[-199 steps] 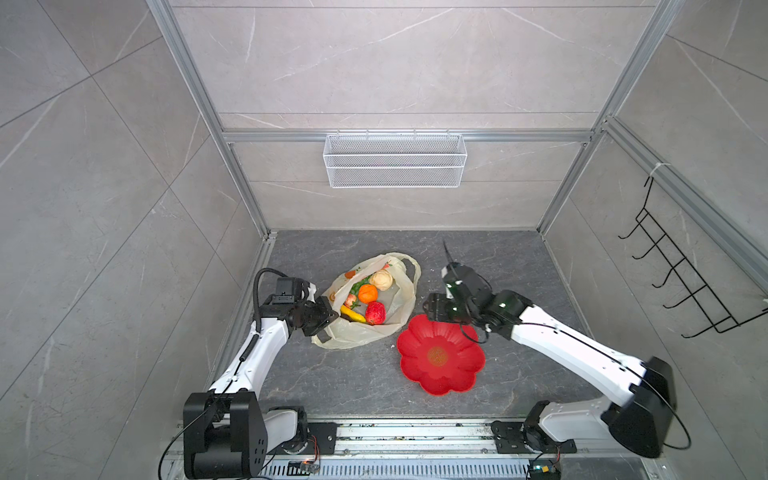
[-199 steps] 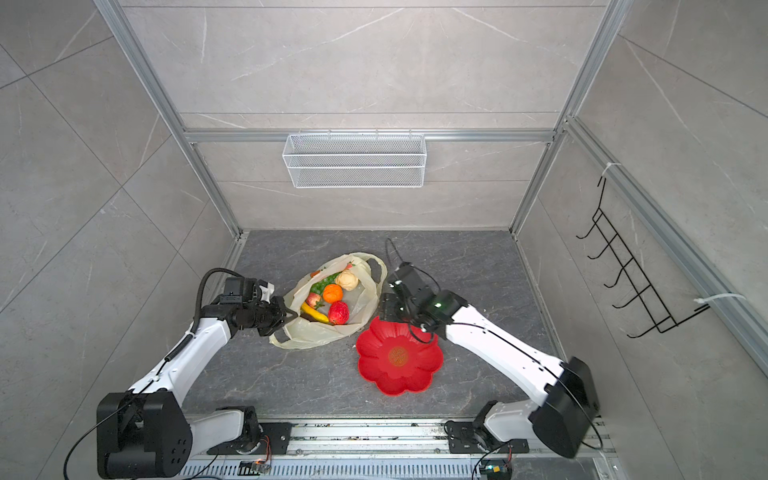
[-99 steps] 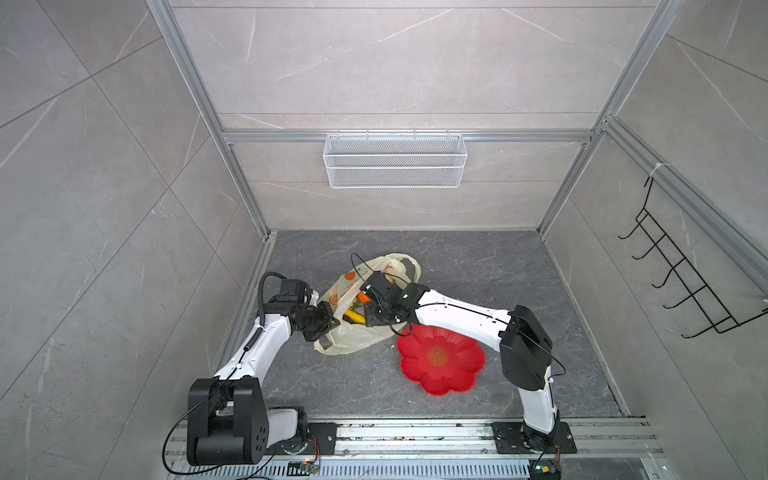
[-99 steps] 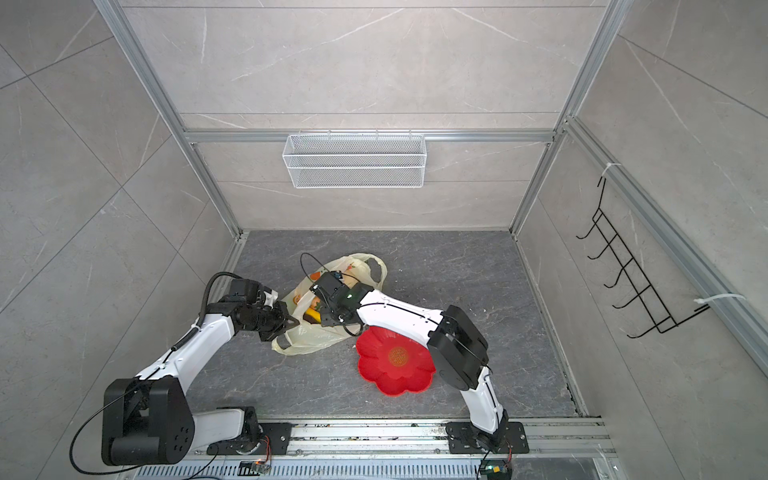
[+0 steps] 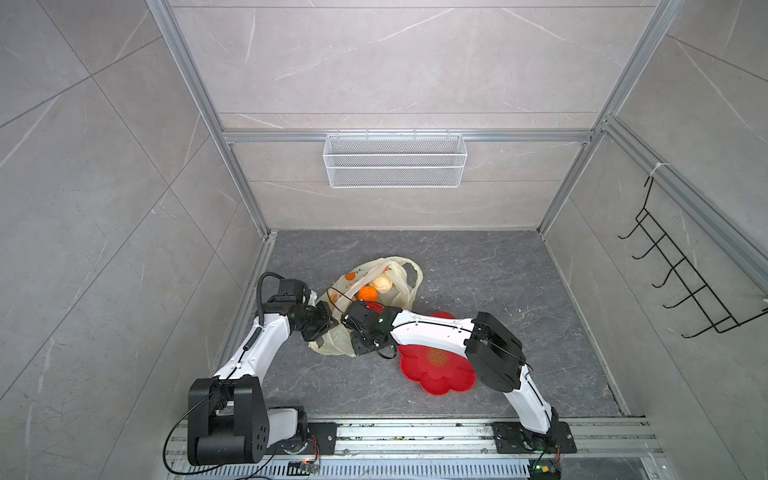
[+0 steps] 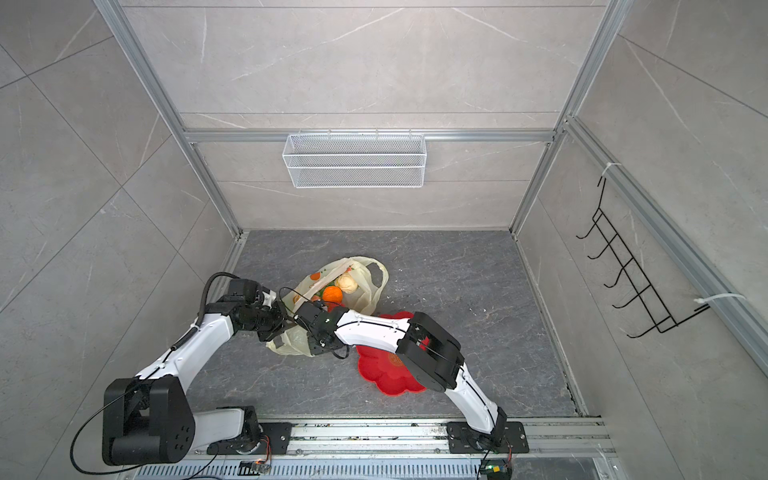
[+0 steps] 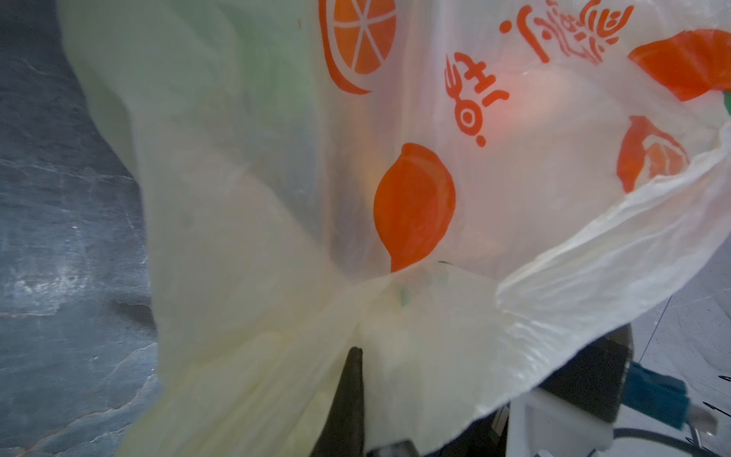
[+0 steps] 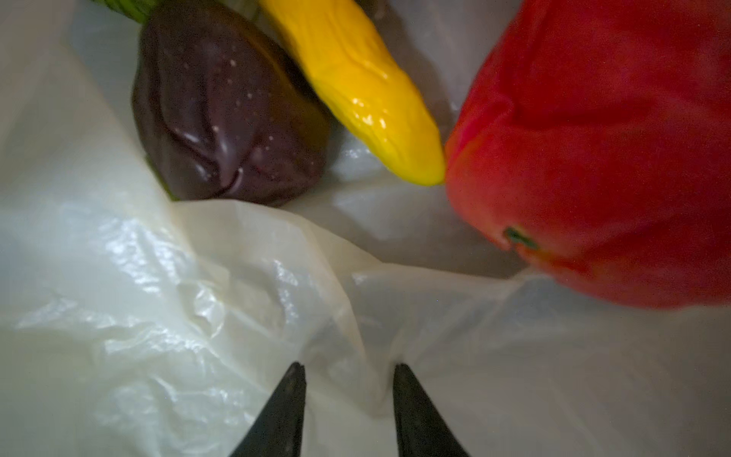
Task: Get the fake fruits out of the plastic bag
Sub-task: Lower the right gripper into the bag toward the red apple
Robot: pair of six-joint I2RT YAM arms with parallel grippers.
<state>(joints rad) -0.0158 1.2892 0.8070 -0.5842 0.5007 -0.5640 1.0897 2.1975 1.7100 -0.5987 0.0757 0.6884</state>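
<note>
The plastic bag (image 5: 401,286) lies open on the floor, pale yellow with orange prints (image 7: 413,205). My left gripper (image 5: 326,322) is shut on the bag's near-left rim; the film bunches at its one visible dark finger (image 7: 352,395). My right gripper (image 8: 348,368) reaches across inside the bag (image 8: 158,316), its jaws apart with a raised fold of film between them. Just ahead of it lie a dark brown fruit (image 8: 229,114), a yellow banana (image 8: 368,95) and a red apple (image 8: 593,150). An orange (image 5: 368,294) and a cream fruit (image 5: 381,284) show in both top views.
A red flower-shaped plate (image 5: 436,370) lies on the floor right of the bag, partly under my right arm. A white wire basket (image 5: 394,166) hangs on the back wall and a black hook rack (image 5: 681,274) on the right wall.
My right arm swung left from above the red plate into the bag's mouth, and its jaws narrowed. The left gripper kept its hold on the bag's rim.
</note>
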